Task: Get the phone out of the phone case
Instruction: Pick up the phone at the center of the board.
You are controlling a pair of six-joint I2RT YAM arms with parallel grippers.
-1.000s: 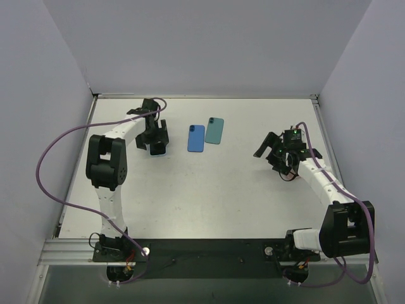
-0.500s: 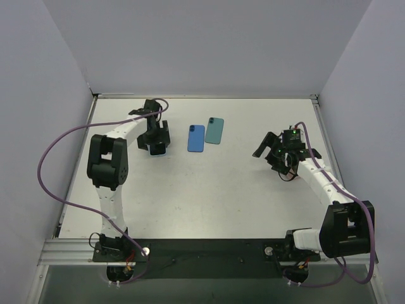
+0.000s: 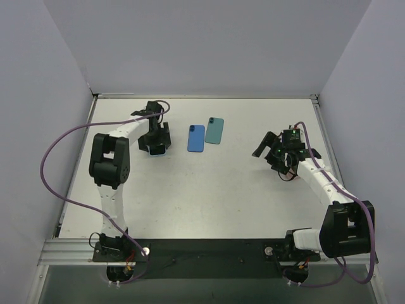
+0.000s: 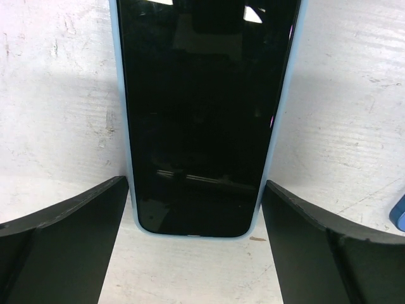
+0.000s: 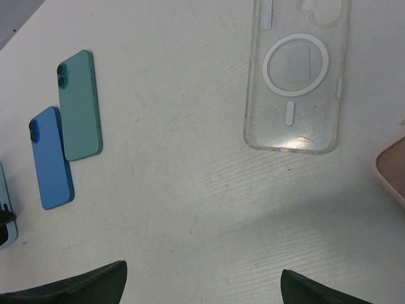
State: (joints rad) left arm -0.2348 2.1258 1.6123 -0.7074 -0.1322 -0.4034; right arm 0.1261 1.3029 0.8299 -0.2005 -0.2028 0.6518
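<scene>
Since the earlier frame, the left arm's elbow has been shifted slightly inward, while the left gripper (image 3: pixel 155 140) has been kept over the same spot. No change is noted at the right arm.

The phone (image 4: pixel 202 114) lies screen-up on the desk (image 3: pixel 209 190), seated in the light blue phone case (image 4: pixel 286 82), on the far-left part of the desk. The left gripper is spread wide, with one of its fingers (image 4: pixel 69 221) on each side of the phone's near end. They are just beside the case's long edges, and contact cannot be confirmed. The right gripper (image 5: pixel 204 271) is also spread wide and holds nothing.

The phone is judged to be rigid, moderately heavy and slick on its glass face. The case rim is judged to be pliable. It is recommended that the case be clamped across its long edges and that one corner of the rim be peeled back, so that pressure on the screen is avoided.

A blue phone (image 5: pixel 50 158) and a teal phone (image 5: pixel 79 104) lie near the cased phone on its right, which limits sideways travel. Open desk is available on the near side. A clear case (image 5: pixel 294 82) lies well apart, by the right arm.
</scene>
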